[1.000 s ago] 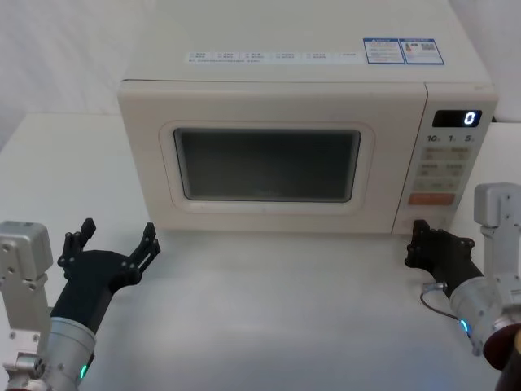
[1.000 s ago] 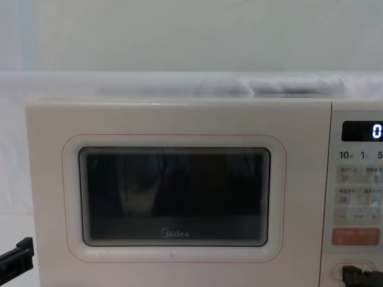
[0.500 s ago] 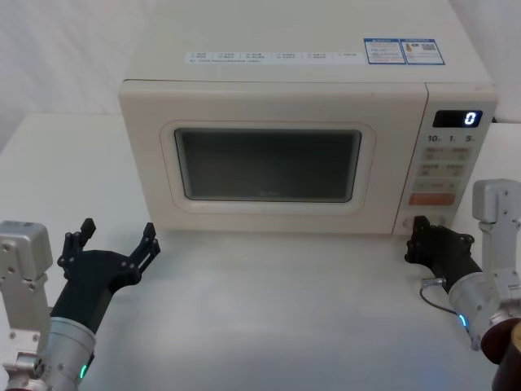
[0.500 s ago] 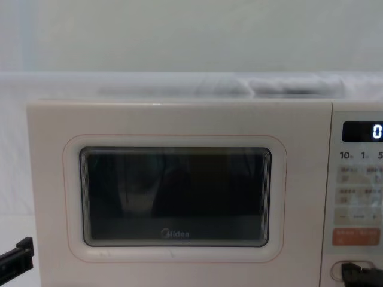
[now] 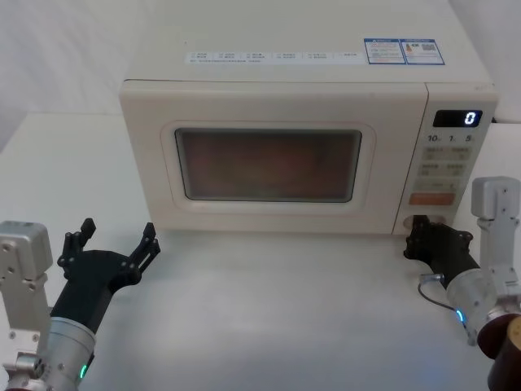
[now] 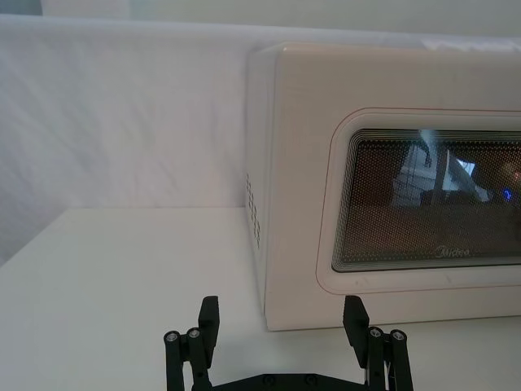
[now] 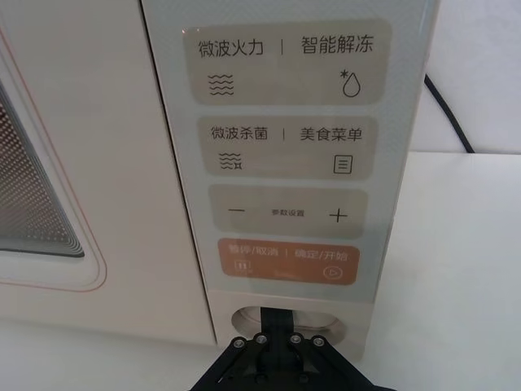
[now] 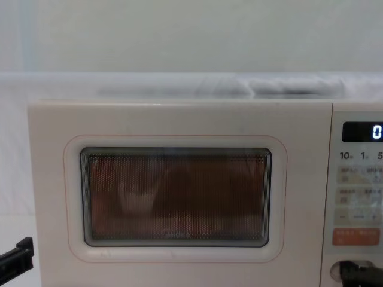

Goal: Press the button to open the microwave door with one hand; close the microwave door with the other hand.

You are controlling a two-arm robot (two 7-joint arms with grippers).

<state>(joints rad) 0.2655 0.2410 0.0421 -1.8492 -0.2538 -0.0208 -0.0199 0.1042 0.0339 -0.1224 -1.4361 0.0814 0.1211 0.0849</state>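
- Black fingers of my left gripper (image 5: 114, 242) spread wide and empty on the table, before the microwave door's (image 5: 269, 163) left corner.
- Door looks shut, window glowing.
- My right gripper (image 7: 277, 326), fingers together, seemingly touches the button (image 7: 286, 318).

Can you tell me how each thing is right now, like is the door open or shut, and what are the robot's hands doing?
microwave door: shut against the front, window glowing orange inside.
button: right gripper's tip is on it.
display: lit, showing 0.
right gripper: fingers shut, tip at the button.
left gripper: open, low over the table before the door's left end, touching nothing.
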